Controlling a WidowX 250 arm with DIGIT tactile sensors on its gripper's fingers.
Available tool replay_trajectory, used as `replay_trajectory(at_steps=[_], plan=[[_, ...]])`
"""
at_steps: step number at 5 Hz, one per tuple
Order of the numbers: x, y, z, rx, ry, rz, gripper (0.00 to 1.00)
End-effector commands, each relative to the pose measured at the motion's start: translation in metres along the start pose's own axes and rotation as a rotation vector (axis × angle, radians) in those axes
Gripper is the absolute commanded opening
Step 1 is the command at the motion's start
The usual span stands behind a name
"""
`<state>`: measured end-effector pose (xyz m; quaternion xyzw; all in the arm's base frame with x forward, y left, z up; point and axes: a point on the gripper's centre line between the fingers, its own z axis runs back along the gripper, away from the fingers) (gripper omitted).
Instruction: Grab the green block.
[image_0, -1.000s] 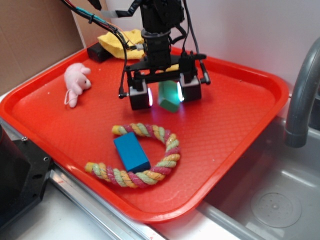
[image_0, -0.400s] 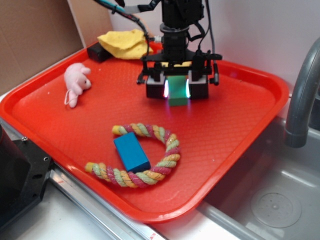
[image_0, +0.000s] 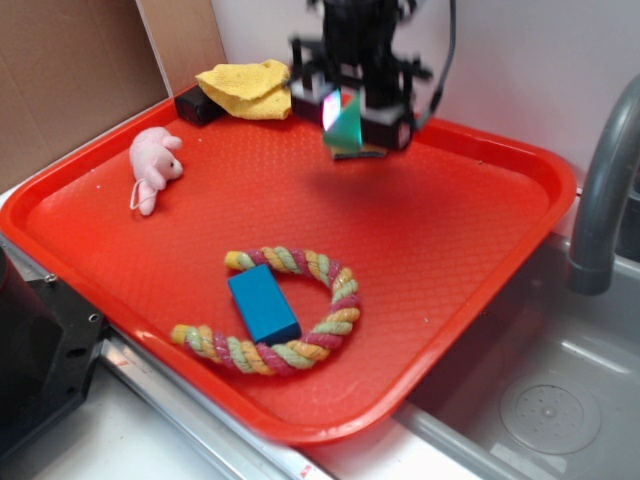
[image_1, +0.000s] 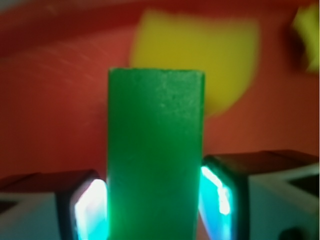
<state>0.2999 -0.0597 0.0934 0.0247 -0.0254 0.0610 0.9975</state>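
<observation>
The green block (image_0: 345, 125) is held between my gripper's (image_0: 350, 112) two pads and hangs above the red tray (image_0: 450, 230) near its back edge. In the wrist view the green block (image_1: 156, 150) fills the middle, with a glowing pad pressed on each side of it; the gripper (image_1: 156, 207) is shut on it. The exterior view is motion-blurred around the gripper.
A blue block (image_0: 263, 303) lies inside a coloured rope ring (image_0: 300, 310) at the tray's front. A pink plush toy (image_0: 152, 165) lies at the left. A yellow cloth (image_0: 245, 88) and a black object (image_0: 195, 104) sit at the back left. A grey faucet (image_0: 600, 180) stands at the right.
My gripper closed on the green block and has lifted it off the tray, moving up and toward the back.
</observation>
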Motion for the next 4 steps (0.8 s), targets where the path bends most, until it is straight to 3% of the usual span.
replay_trajectory(at_steps=[1,2,3,4], plan=[[-0.001,0.032,0.119,-0.134,-0.137,-0.216,0.00],[-0.010,0.045,0.140,-0.167,-0.154,-0.201,0.00],[-0.019,0.047,0.135,-0.209,-0.096,-0.169,0.00],[-0.040,0.041,0.137,-0.207,-0.118,-0.155,0.00]])
